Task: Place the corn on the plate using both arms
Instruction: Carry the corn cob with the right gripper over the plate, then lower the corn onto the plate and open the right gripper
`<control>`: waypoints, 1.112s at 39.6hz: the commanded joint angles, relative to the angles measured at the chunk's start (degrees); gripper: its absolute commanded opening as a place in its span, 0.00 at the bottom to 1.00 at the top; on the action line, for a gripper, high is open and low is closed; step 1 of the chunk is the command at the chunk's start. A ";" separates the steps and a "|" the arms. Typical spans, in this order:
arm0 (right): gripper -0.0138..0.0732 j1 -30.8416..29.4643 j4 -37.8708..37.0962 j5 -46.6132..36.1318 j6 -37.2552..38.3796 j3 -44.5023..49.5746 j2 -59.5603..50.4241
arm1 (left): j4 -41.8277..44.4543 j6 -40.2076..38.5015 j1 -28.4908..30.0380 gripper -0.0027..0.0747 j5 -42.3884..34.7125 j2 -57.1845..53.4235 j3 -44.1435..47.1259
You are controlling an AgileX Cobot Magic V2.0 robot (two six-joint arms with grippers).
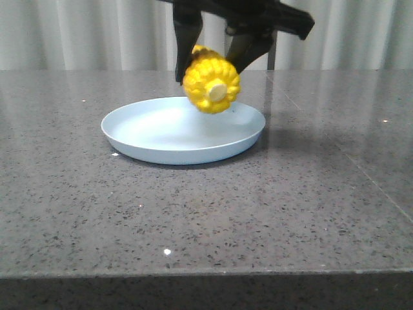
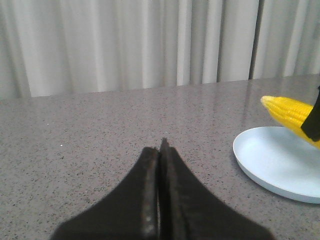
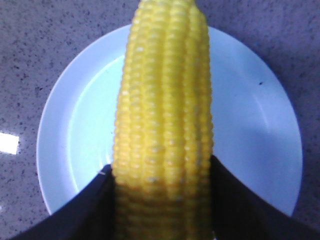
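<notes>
The yellow corn [image 1: 211, 84] hangs in the air above the back of the pale blue plate [image 1: 148, 135], its pale stub end facing the camera. My right gripper [image 1: 213, 61] is shut on the corn, one black finger on each side. In the right wrist view the corn [image 3: 165, 115] lies lengthwise over the plate [image 3: 260, 135] between the fingers [image 3: 85, 205]. My left gripper [image 2: 160, 147] is shut and empty, high over the table and to one side of the plate [image 2: 270, 165]. The corn's tip [image 2: 287, 111] shows there too. The left gripper is out of the front view.
A grey speckled stone table [image 1: 206, 213] carries the plate. Pale curtains [image 1: 77, 32] hang behind the table's far edge.
</notes>
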 commanded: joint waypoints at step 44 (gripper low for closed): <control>0.75 -3.23 -5.42 8.41 -5.63 -13.45 -4.17 | 0.60 -0.07 -0.37 0.01 -4.79 0.61 -1.48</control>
